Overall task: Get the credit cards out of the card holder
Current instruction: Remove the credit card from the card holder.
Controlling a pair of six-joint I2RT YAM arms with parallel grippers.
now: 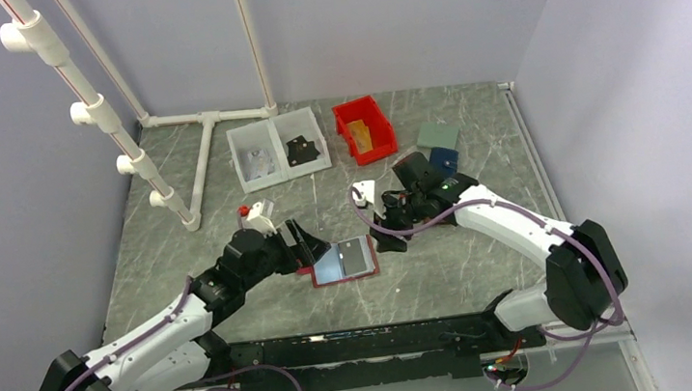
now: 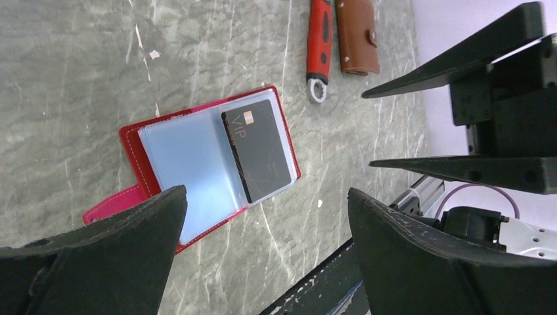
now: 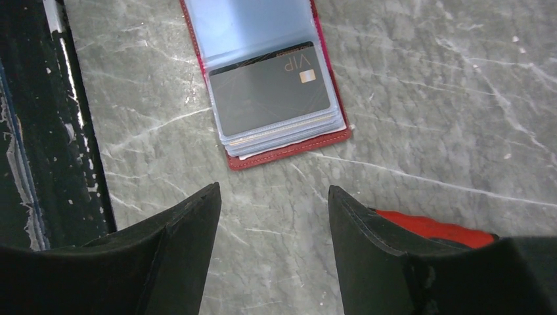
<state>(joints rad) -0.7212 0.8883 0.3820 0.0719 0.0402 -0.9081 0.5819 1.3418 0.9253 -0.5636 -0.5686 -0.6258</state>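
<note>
1. Card holder (image 1: 344,262) lies spread open on the table (image 1: 447,272), near-centre, between both grippers.
2. Left gripper (image 1: 309,246): jaws spread wide, nothing between them, just left of the holder.
3. Right gripper (image 1: 389,240): jaws apart, empty, just right of the holder.
4. Black credit card (image 2: 257,149) sits in the holder's right-hand pocket.
5. Brown wallet (image 2: 356,36) lies beside a red-handled tool (image 2: 318,46), both apart from the holder.
</note>
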